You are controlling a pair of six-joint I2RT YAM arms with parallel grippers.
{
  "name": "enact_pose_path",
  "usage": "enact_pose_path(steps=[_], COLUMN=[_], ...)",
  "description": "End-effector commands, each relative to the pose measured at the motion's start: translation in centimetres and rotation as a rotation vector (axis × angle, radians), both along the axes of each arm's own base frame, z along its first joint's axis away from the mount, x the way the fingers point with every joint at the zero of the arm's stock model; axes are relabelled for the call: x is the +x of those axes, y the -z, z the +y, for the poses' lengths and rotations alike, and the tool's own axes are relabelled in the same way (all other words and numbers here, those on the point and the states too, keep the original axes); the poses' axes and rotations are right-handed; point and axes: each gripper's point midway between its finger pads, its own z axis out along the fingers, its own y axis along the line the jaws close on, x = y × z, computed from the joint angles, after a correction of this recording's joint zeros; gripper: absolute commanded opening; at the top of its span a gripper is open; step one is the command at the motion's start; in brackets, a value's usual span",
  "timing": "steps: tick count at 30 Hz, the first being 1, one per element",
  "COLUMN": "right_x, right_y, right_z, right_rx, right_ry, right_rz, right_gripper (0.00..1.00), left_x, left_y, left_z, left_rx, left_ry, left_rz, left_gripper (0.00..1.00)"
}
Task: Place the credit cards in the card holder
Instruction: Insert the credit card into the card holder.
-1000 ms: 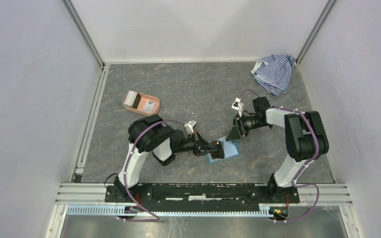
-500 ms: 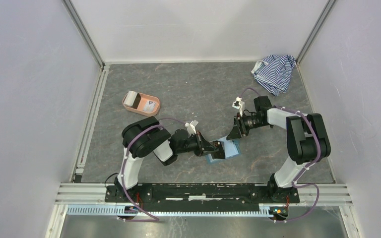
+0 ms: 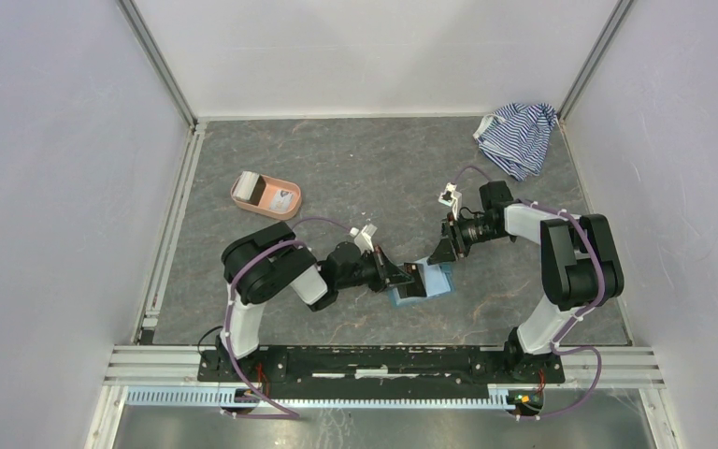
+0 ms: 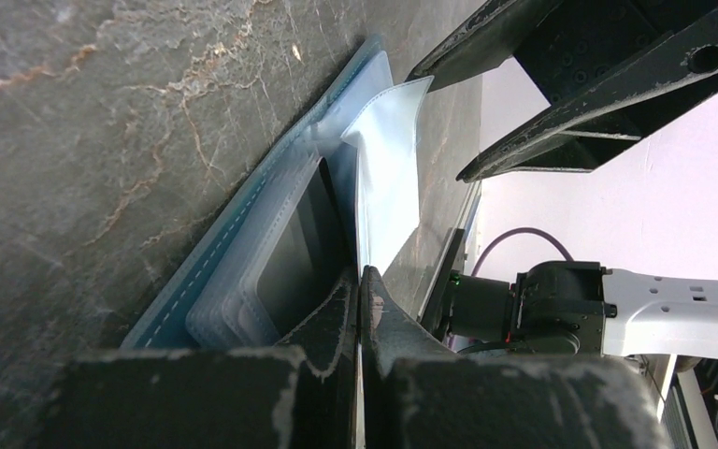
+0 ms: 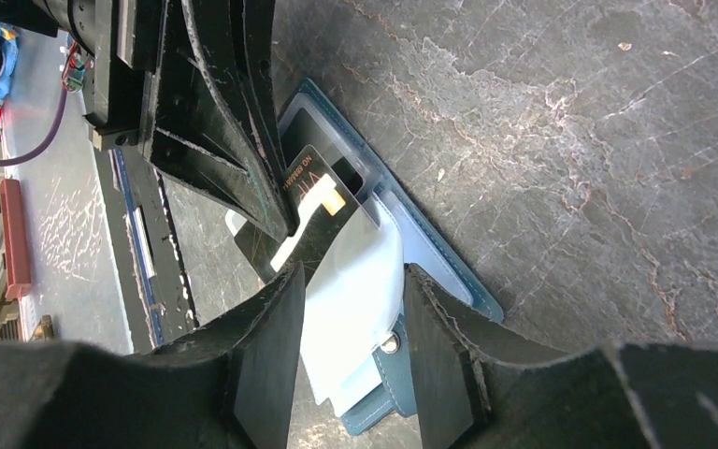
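— Where's the top camera?
— High above the near edge, looking down over the whole table (image 3: pixel 365 159).
— The wrist ones?
— Low and close, facing each other from left and right; both catch the open card holder (image 5: pixel 439 257).

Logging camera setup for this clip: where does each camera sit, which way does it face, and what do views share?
Top external: fixed above and behind the bases, looking down at the table; both whole arms show, left gripper and right gripper both at the card holder.
Left wrist: faces along its shut fingers, low across the card holder.
Right wrist: looks down between its open fingers at the dark card.
Shared: both wrist views show the card holder and the other gripper.
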Motion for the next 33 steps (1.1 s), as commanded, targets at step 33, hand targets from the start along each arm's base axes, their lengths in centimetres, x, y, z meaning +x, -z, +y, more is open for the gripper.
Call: enact_pose_path(steps=[33], right_x=[-0.4], right_y=[-0.2], right_z=[-0.2], right_rx=[0.018], right_ry=[-0.021], right_rz=[-0.032], right_gripper=[0.50], left_x=[0.7], left_y=[1.6], left_z=[0.5], left_rx=[0.070], left_ry=[-0.093], left_rz=[-0.175], left_gripper=[0.02])
